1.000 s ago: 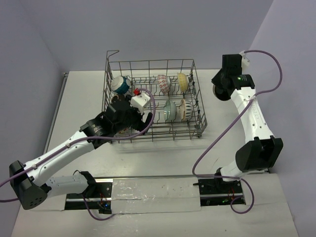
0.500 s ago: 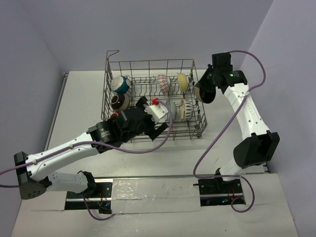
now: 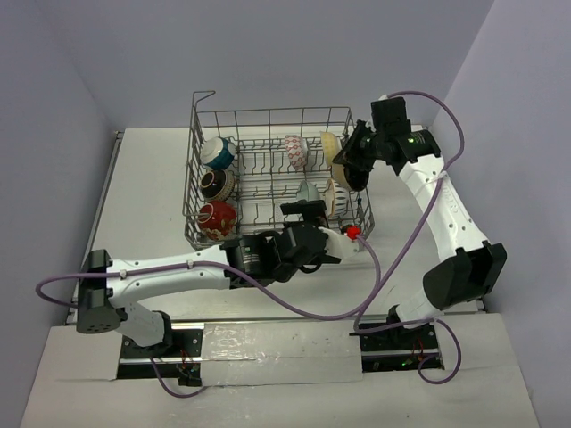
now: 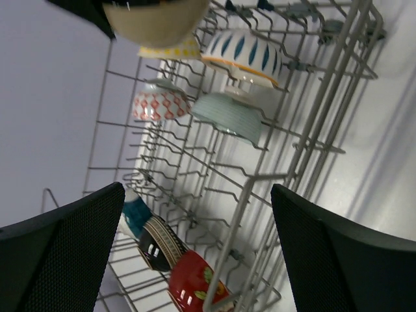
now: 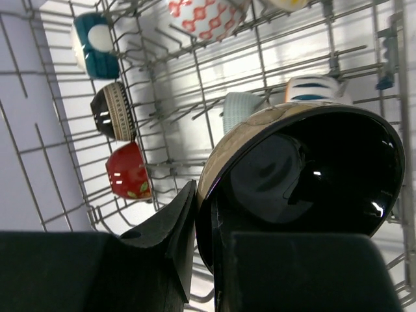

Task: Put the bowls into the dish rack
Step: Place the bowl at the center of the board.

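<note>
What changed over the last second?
Left end effector, open, swung right, away from the rack's left column, uncovering the red bowl and dark striped bowl there. Right end effector carried the black bowl left, over the rack's right side. The other racked bowls stayed put.

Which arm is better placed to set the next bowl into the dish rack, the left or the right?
Right. The right tool is shut on a tan, black-lined bowl over the right end of the dish rack. The left tool is open and empty at the rack's near side.
</note>
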